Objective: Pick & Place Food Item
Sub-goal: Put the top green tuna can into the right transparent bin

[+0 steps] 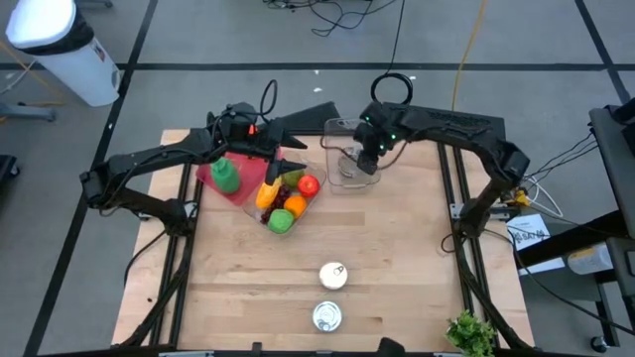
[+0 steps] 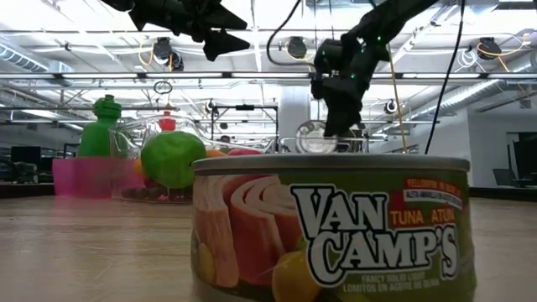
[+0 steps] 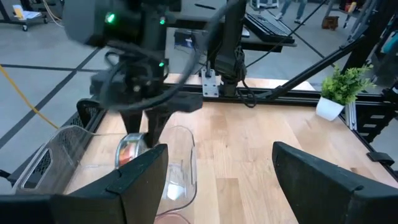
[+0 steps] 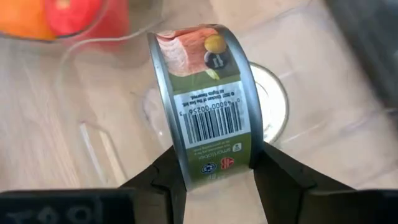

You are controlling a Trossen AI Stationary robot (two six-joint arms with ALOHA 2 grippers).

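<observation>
A tuna can (image 4: pixel 202 93) with a green label stands on edge in my right gripper (image 4: pixel 217 160), which is shut on it over the clear bin (image 1: pixel 342 164) at the table's far middle. A second can (image 4: pixel 270 106) lies flat on the bin's floor under it. The left wrist view shows the held can (image 3: pixel 129 151) between the right gripper's fingers. My left gripper (image 1: pixel 291 159) hangs open over the fruit tub (image 1: pixel 283 203), holding nothing. Two more cans (image 1: pixel 332 276) (image 1: pixel 327 317) stand on the table near its front edge. My right gripper pinches the can between its two fingers, one on each flat end, close to the rim (image 4: pixel 180 152). The fingers come slanting down from above. The can sits on edge with its barcode wall toward the wrist, above the can in the bin.
A pink tub with a green bottle (image 1: pixel 223 177) stands left of the fruit tub. A small potted plant (image 1: pixel 471 332) sits at the near right corner. In the low view a tuna can (image 2: pixel 336 226) fills the foreground.
</observation>
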